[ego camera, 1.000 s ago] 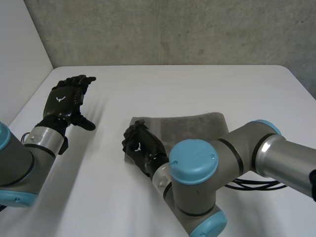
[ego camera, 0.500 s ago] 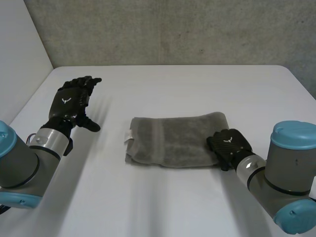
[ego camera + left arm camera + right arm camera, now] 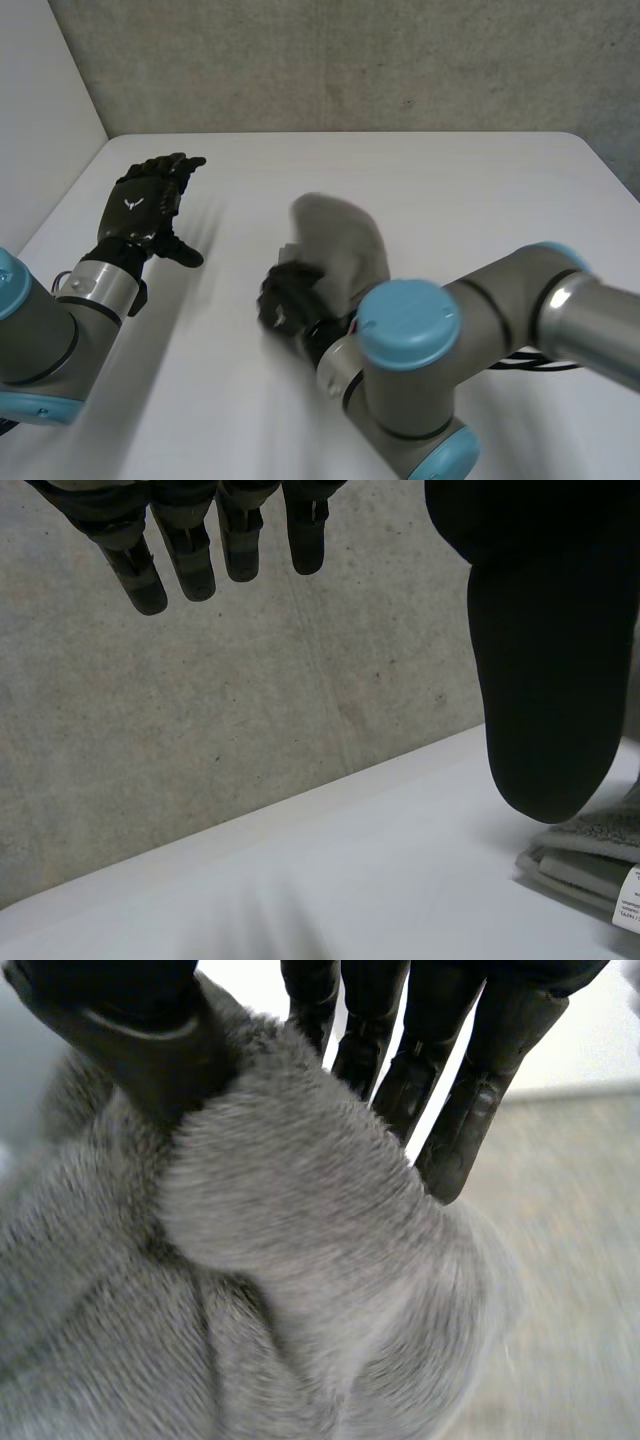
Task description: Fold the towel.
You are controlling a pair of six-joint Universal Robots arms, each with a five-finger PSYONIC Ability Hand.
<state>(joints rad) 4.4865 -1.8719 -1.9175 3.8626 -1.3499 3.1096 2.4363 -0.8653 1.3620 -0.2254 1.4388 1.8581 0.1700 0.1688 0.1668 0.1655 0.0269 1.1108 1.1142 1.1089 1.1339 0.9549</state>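
Grey towel point(image 3: 338, 240) lies near the centre of the white table point(image 3: 480, 180), partly raised in a hump. Right hand point(image 3: 288, 300) sits at the towel's 7 o'clock edge, thumb and fingers point(image 3: 460, 1130) clamped on a thick fold of pile. Left hand point(image 3: 140, 205) hovers at the towel's 9 o'clock, well apart, its fingers straight and holding nothing. Care label point(image 3: 628, 905) shows at a folded corner on the table

White table point(image 3: 420, 170), shown from above in the head view; its surface is matt and its far corners are rounded. Grey concrete wall point(image 3: 350, 60), mottled and faintly pitted, is set directly behind the table's far edge. A plain white panel point(image 3: 40, 110) is seen along the table's left side, meeting the concrete wall at a corner.
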